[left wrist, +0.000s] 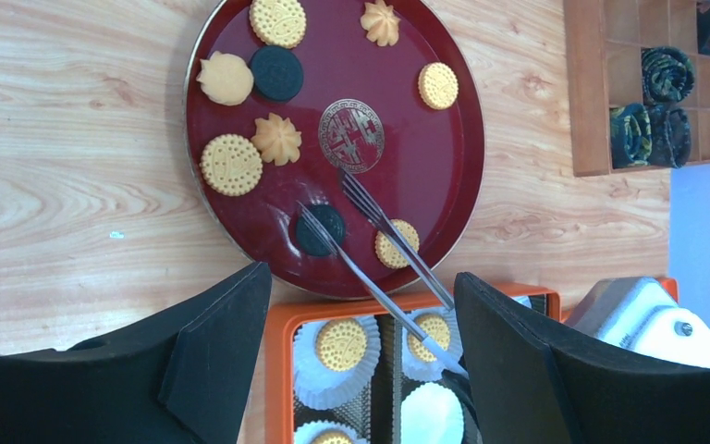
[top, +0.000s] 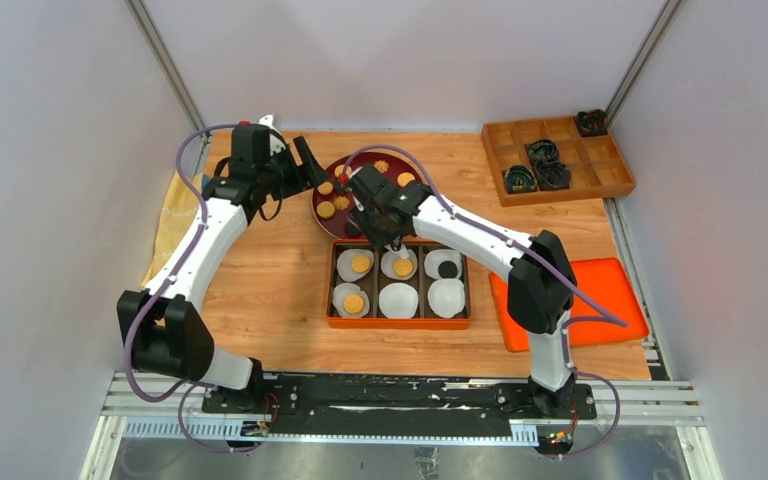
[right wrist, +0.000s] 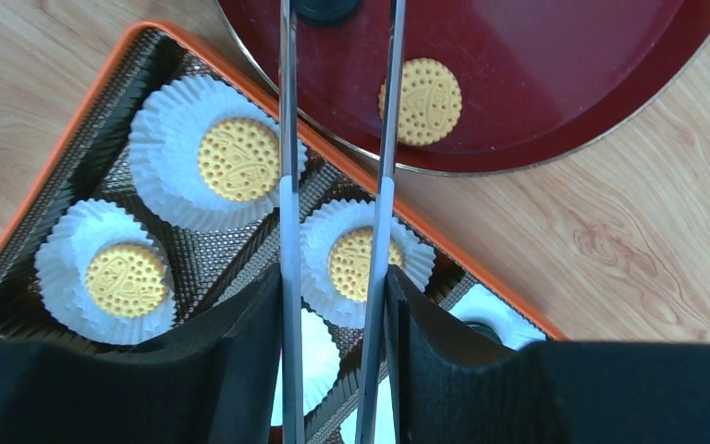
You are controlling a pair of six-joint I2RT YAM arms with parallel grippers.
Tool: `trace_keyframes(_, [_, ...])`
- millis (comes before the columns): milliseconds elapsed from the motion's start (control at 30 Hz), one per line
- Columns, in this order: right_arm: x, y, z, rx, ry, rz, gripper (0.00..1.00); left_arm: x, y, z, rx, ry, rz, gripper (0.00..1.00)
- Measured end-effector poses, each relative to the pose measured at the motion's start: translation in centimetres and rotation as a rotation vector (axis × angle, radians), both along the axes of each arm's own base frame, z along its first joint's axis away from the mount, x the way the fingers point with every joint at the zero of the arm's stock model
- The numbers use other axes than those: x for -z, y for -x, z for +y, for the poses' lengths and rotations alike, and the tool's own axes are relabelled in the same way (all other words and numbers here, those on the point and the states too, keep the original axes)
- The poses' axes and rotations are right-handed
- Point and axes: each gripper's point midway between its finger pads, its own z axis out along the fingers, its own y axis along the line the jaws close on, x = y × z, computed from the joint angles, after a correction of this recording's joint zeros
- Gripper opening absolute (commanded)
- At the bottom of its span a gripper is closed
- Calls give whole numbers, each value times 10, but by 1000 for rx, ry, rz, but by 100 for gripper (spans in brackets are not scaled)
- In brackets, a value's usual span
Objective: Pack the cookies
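Several cookies lie on a dark red round plate (left wrist: 397, 139): golden round ones (left wrist: 231, 165), flower-shaped ones (left wrist: 277, 139) and dark ones (left wrist: 319, 231). An orange tray (top: 397, 322) holds six white paper cups; three hold golden cookies (right wrist: 238, 159), one a dark cookie (top: 447, 268), two are empty. My right gripper (right wrist: 333, 287) is shut on metal tongs (right wrist: 287, 139) above the tray's far edge. The tong tips are spread over the plate's middle, one over a dark cookie, one by a golden cookie (right wrist: 421, 102). My left gripper (left wrist: 361, 287) is open and empty above the plate's edge.
A wooden compartment box (top: 557, 158) with dark rolled items stands at the back right. A flat orange lid (top: 580, 300) lies right of the tray. A yellow cloth (top: 170, 215) lies at the table's left edge. Walls close in three sides.
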Motion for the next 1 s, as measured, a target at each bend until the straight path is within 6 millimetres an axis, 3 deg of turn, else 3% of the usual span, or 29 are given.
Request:
trace_keyframes(267, [-7,-8,14,-20,-36,-16,44,3,-1,0,1,-1,7,78])
trace_keyframes(500, [22,-24,22,-7,-4,13,45,3,-1,0,1,-1,7,78])
trace_keyframes(667, [29,-33,25,6,6,16,43,3,-1,0,1,0,7,78])
trace_keyframes(733, [27,-39,27,11,-1,9,37,3,-1,0,1,0,7,78])
trace_keyframes(867, [27,-46,28,21,-8,5,13,3,-1,0,2,1,7,78])
trace_keyframes(1000, [27,-49,29,20,-19,10,6,3,-1,0,3,3,7,78])
